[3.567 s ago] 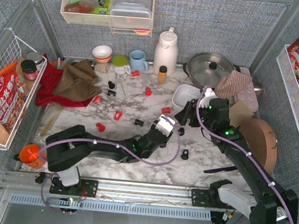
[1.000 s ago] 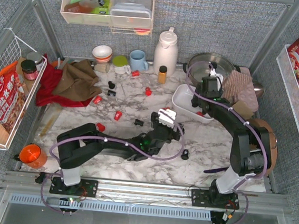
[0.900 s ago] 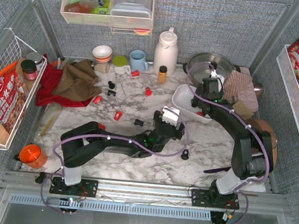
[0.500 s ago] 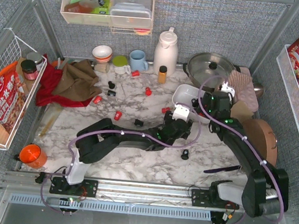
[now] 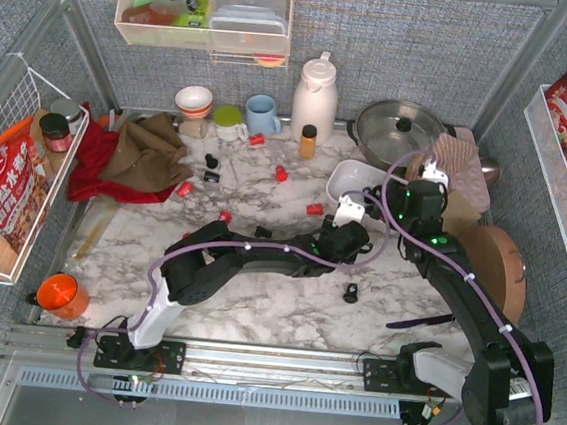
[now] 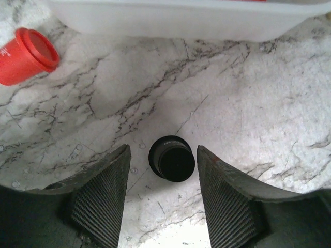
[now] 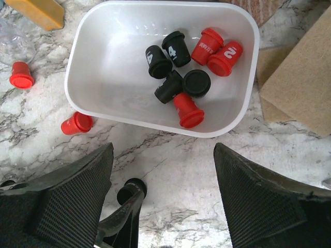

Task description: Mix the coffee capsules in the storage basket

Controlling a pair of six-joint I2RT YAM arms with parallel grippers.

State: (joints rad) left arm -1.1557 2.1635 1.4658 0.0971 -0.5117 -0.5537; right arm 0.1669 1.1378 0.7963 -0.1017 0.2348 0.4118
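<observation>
Overhead: left gripper [image 5: 346,242] beside the shallow white plastic storage basket [image 5: 350,174]. Left wrist: jaws apart astride a black cup-shaped capsule [image 6: 172,158], not touching it. This looks like the pickup step; next, pinch and lift. Right wrist: right gripper [image 7: 164,194] spread empty above basketed red and black capsules [image 7: 182,92].

Grey woven walls [image 5: 400,43] enclose a white marble tabletop [image 5: 284,315].

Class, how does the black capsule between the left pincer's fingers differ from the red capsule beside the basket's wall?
The black capsule stands upright; the red capsule lies on its side. The black one sits between the left pincer fingers; the red lies clear of them. Both rest on the table, outside the basket.
</observation>
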